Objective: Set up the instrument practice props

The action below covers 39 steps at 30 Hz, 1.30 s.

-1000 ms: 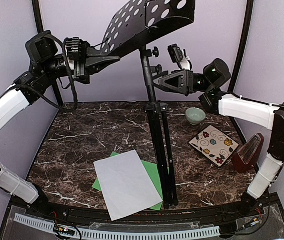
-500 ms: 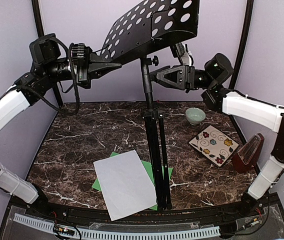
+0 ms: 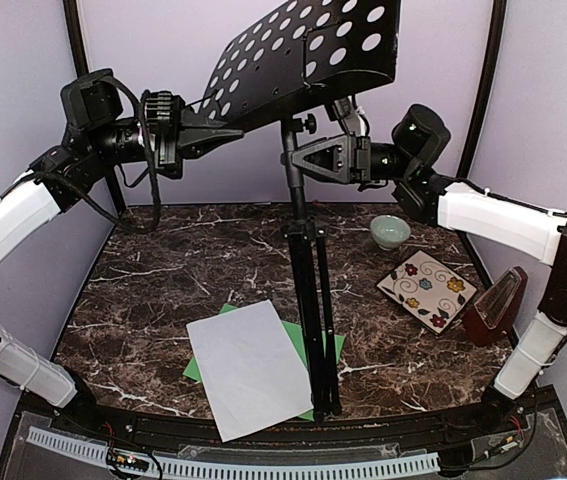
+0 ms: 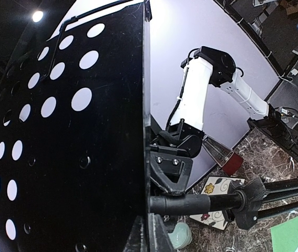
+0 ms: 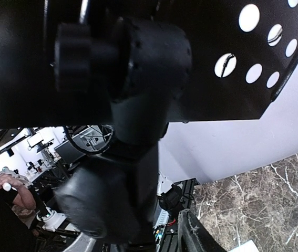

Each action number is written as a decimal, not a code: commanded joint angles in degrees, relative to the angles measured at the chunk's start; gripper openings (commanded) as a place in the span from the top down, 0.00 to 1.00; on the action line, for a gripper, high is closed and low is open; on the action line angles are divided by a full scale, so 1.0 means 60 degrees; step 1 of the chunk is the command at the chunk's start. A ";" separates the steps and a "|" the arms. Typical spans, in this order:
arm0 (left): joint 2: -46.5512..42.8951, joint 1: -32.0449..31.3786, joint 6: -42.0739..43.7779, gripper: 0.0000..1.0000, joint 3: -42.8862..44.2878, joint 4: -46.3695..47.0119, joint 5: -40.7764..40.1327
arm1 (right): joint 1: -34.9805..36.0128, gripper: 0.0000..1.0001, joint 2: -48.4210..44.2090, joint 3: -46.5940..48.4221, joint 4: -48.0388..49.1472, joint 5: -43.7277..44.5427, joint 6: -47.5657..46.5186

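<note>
stand: black perforated music stand (image 3: 311,270) is roughly upright near the middle of the marble surface (image 3: 183,260). The desk is up top, tilted, with its holed face turned up and away.
legs: the tripod legs are bunched tight along the pole, not spread. The foot end sits at the right edge of the sheets. Can't tell if it bears on the surface.
left pincer: left pincer (image 3: 233,128) is clenched on the lower-left edge of the stand's desk. In the left wrist view the plate runs edge-on straight between the fingers.
right pincer: right pincer (image 3: 291,160) is at the stand's pole just under the desk, beside the clamp knob. The fingers are either side of the pole. Cannot tell whether it's grasping yet or still loose. The right wrist view has the blurred pole in the middle.
white sheet: white music sheet (image 3: 253,368) lies flat just left of the stand's foot, on top of the green one.
green sheet: green music sheet (image 3: 308,348) is under the white one, with its right corner reaching the stand's foot.
metronome: reddish-brown pyramid metronome (image 3: 495,305) is well right of the stand, at the surface's right edge.
other: a square floral plate (image 3: 428,290) sits between stand and metronome. A pale-green bowl (image 3: 390,231) is behind it, right of the pole.
</note>
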 commanded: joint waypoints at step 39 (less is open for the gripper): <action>-0.2496 -0.0085 -0.1282 0.16 -0.1789 0.4154 -0.4631 | -0.1131 1.00 0.0101 0.3381 -0.0996 0.1805 -0.1191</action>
